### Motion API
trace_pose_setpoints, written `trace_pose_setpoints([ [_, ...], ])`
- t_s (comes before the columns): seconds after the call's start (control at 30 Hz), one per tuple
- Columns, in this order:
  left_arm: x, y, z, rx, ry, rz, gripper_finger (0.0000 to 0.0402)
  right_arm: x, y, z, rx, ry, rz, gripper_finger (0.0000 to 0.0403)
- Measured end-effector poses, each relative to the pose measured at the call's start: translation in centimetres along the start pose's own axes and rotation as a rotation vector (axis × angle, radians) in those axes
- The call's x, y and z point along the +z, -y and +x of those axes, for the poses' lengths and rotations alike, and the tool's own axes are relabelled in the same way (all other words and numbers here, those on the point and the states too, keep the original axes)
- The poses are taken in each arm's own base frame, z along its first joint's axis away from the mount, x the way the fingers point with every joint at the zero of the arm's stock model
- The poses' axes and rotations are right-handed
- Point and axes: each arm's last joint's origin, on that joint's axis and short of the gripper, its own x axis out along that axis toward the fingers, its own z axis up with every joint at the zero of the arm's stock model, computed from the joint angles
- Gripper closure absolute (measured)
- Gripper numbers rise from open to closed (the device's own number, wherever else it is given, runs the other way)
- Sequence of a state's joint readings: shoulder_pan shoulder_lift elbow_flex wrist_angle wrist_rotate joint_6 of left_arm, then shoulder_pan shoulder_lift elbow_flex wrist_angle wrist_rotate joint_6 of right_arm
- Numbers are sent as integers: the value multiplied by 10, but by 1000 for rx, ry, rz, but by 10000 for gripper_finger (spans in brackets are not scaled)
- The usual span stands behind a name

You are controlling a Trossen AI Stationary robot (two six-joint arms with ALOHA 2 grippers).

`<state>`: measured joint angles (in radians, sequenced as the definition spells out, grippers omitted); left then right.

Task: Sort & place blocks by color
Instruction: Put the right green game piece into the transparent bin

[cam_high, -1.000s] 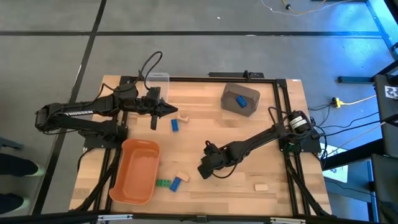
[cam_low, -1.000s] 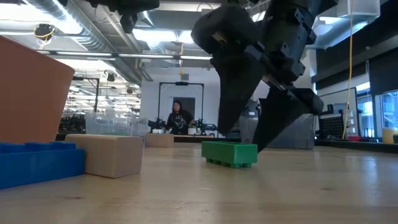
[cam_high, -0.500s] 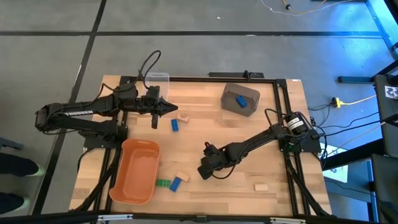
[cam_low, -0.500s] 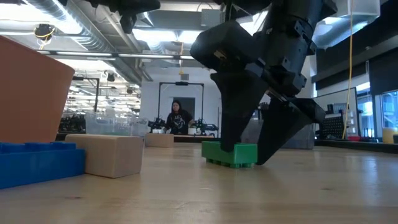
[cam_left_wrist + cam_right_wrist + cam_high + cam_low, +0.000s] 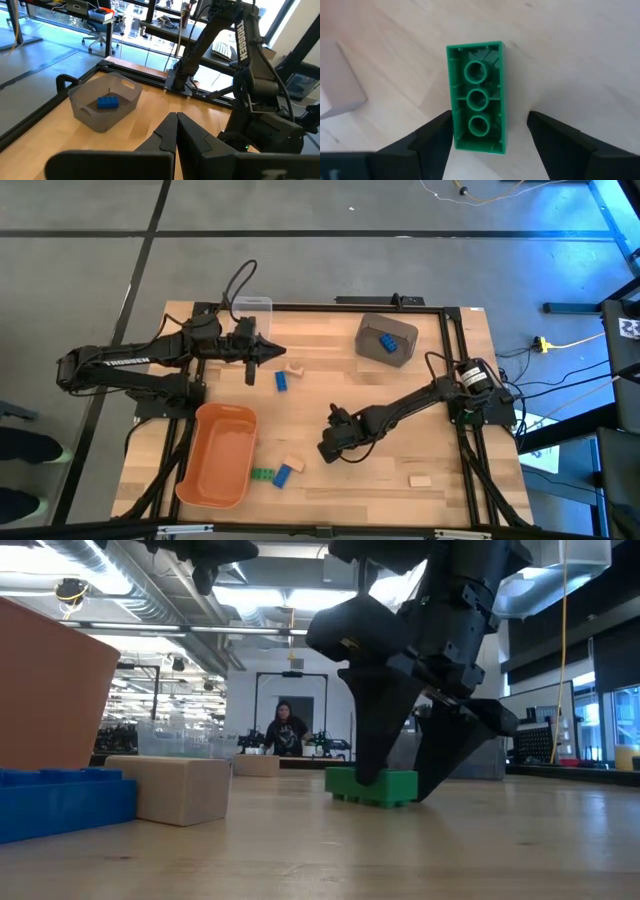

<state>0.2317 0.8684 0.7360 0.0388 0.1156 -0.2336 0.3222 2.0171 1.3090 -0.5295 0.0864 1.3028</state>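
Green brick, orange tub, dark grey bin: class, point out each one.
green brick [image 5: 479, 97], right wrist view, hollow underside.
orange tub [image 5: 232, 416], high view, far rim.
dark grey bin [image 5: 85, 113], left wrist view, outer wall.

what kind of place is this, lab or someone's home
Most likely a robotics lab or workshop: exposed ceiling ducts, a workbench with equipment and an office chair beyond the wooden table, cables across the floor.

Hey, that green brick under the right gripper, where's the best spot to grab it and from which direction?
Probably across its two long side walls, coming straight down from above. The green brick lies flat on the table with its hollow underside up, so the long sides are flat, parallel and free. The open right gripper already straddles its narrow width, one finger at each side, near one end; shifting toward the middle should hold steadier.
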Motion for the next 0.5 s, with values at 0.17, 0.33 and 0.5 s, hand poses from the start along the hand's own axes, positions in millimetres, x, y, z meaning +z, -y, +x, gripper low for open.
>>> trace_pose_setpoints([
  [0.17,0,-1,0,22,6,0,402,1,3,0,-27,12,-51,156],
  [0.33,0,-1,0,26,6,0,401,1,5,0,-54,22,-117,161],
  [0.5,0,-1,0,27,6,0,402,2,8,0,-95,49,-153,162],
])
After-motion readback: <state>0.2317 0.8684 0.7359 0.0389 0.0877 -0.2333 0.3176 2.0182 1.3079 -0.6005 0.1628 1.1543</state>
